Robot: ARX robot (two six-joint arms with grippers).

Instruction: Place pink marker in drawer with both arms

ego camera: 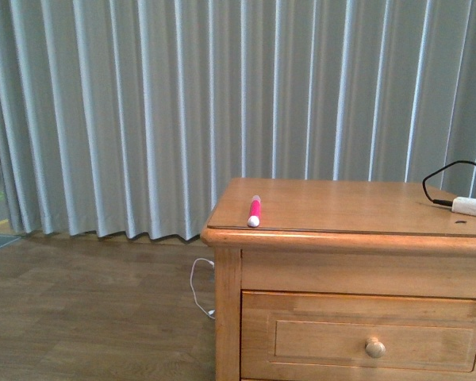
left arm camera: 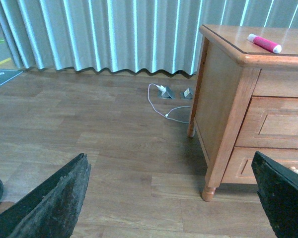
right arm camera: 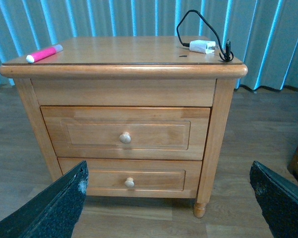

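Pink marker (ego camera: 255, 212) lay at the nightstand's (ego camera: 357, 206) front-left top corner; top drawer (right arm camera: 154, 134) was shut. Left claw (left arm camera: 169, 201) and right claw (right arm camera: 166, 201) were both released, holding nothing.

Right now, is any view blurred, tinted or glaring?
Front view: slightly soft, even light, pink marker clear. Left wrist view: curtain bluish, left tool's fingers dark, close to the lens. Right wrist view: same blue cast, mild sheen on the cabinet top.
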